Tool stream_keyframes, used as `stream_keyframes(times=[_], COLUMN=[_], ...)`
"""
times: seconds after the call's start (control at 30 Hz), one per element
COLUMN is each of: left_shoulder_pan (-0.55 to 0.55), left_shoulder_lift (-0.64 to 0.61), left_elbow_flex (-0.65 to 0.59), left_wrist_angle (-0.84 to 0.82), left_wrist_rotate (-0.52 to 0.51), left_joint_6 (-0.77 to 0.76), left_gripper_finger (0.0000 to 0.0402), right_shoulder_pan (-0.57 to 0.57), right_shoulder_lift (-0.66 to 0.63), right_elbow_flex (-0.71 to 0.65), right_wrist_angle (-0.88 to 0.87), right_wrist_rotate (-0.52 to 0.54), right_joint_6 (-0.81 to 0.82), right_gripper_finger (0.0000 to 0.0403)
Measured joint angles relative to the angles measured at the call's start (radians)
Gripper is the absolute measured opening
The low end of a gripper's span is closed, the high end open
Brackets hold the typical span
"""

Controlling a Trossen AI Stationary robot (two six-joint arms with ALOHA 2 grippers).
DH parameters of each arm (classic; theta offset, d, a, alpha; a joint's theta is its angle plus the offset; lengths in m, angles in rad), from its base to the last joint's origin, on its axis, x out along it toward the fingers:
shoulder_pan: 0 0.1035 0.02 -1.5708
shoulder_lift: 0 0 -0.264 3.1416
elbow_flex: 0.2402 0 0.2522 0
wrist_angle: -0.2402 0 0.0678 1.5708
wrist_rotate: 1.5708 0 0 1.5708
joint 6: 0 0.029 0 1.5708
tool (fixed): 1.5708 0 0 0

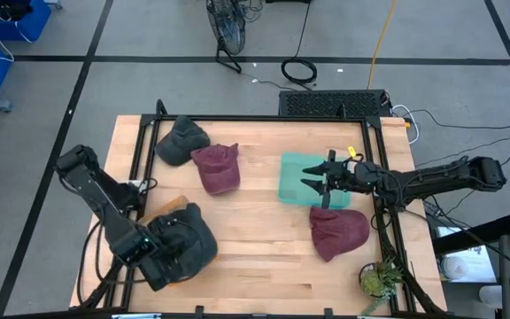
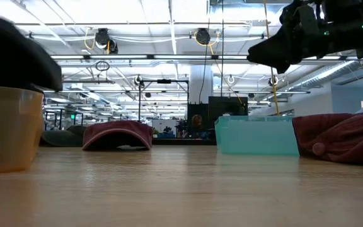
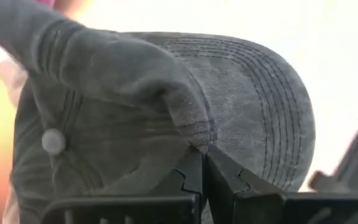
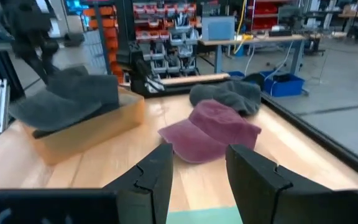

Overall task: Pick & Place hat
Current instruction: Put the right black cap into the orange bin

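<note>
A dark grey cap [image 1: 189,237] lies on top of a tan box [image 1: 168,207] at the table's near left corner, and my left gripper [image 1: 155,245] is shut on it. My right gripper [image 1: 313,182] hovers open above a teal bin [image 1: 295,190] on the right side and touches nothing. One maroon hat [image 1: 218,167] rests crown up near the table's middle. A second maroon hat [image 1: 337,230] lies by the right edge. A grey hat [image 1: 181,140] sits toward the far left. My left gripper [image 3: 202,152] pinches a raised fold of the cap's crown cloth [image 3: 185,121] between its two fingers, close to where the stitched brim [image 3: 260,87] begins. The cap rests across the tan box's rim [image 4: 86,134], with its top button [image 3: 53,141] showing.
A black frame rail [image 1: 264,121] runs along the table's far edge, and side rails run down the left and right. A small plant [image 1: 379,279] stands at the near right corner. Bare wood [image 1: 264,239] lies between the tan box and the right maroon hat.
</note>
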Motion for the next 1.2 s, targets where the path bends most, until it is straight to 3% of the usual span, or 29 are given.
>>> stream_keyframes(times=[0.5,0.73,1.0,1.2], left_shoulder_pan=[-0.009,-0.025,-0.026,-0.025], left_shoulder_lift=[0.041,0.041,0.04,0.04], left_elbow_flex=[0.014,0.032,-0.094,-0.21], left_wrist_angle=[-0.106,-0.114,0.053,0.2], left_wrist_rotate=[0.108,0.053,0.039,0.095], left_joint_6=[-0.071,-0.133,-0.157,-0.163], left_gripper_finger=[0.0006,0.0011,0.0017,0.0007], right_shoulder_pan=[0.003,0.004,0.004,0.002], right_shoulder_lift=[0.0,0.0,0.0,0.0], right_elbow_flex=[0.0,0.0,0.0,0.0], right_wrist_angle=[-0.002,0.01,0.029,0.046], right_wrist_rotate=[0.041,0.054,0.054,0.057], right_joint_6=[-0.065,-0.075,-0.118,-0.133], right_gripper_finger=[0.0134,0.0134,0.0134,0.0134])
